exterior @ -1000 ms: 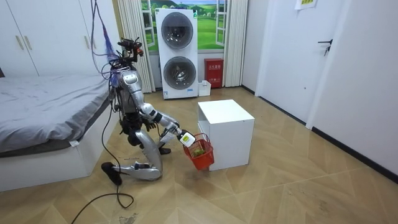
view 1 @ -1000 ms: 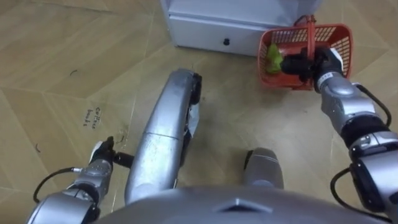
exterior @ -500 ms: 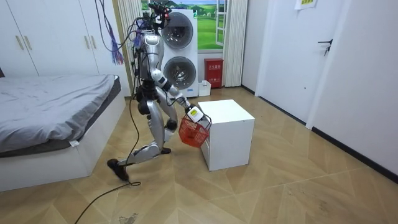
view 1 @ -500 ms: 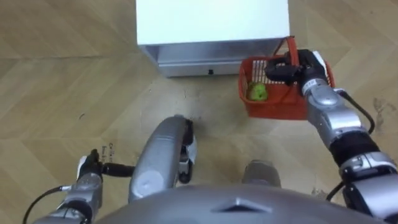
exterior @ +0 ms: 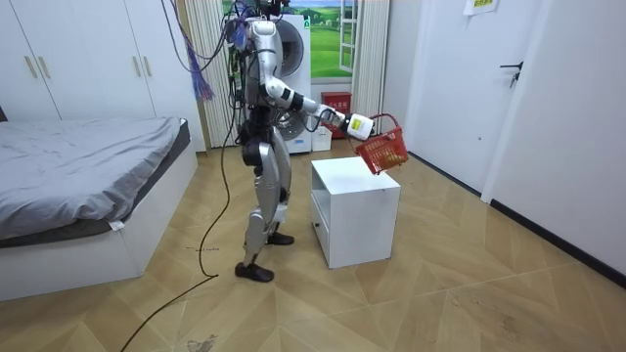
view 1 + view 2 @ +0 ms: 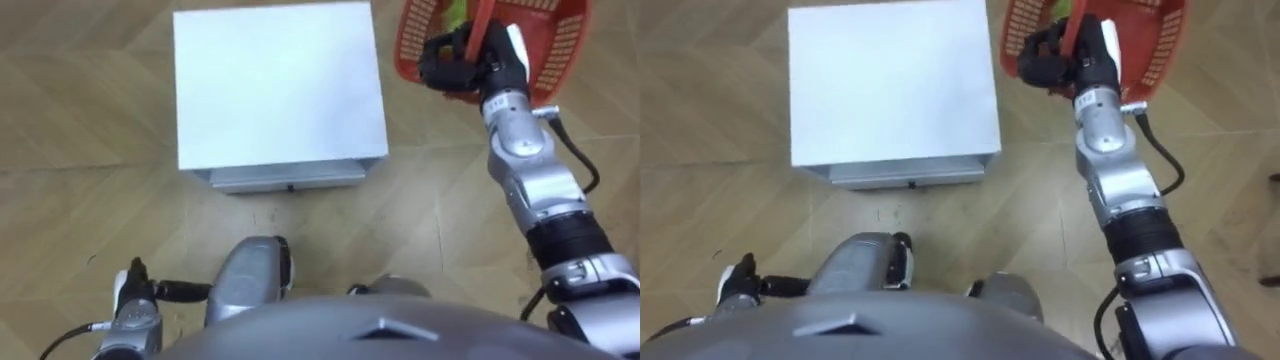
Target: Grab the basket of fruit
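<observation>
In the left eye view, the right hand (image 6: 458, 62) is up at the top right on a stretched-out arm. Its dark fingers are curled tight around the red handle (image 6: 481, 22) of the fruit basket (image 6: 562, 45). The basket hangs from that grip with its mesh wall spreading away to the hand's right, clear of the floor. A bit of green fruit (image 6: 455, 12) shows in the basket just above the fingers. To the left of the hand and a little below it stands the white cabinet (image 6: 280, 95), seen from above, with its drawer front (image 6: 290, 178) facing the robot. The basket does not touch the cabinet. The left hand (image 6: 135, 300) sits at the lower left, well apart from the basket, and its fingers are open.

In the room view, the robot stands upright on the wooden floor (image 5: 440, 293) beside the white cabinet (image 5: 354, 210). Its right arm reaches towards the room view's right. The right hand (image 5: 359, 124) holds the fruit basket (image 5: 383, 154), which tilts down from the hand in the air above the cabinet's top. A bed (image 5: 78, 166) lies on the room view's left, and stacked washing machines (image 5: 293, 88) stand behind the robot.

In the right eye view, the right hand (image 6: 1050, 55) is again clenched on the handle (image 6: 1077, 30), with the fruit basket (image 6: 1152, 50) on its far right side. The white cabinet (image 6: 890, 90) lies to the hand's left, and the left hand (image 6: 735, 285) is low in the left corner.
</observation>
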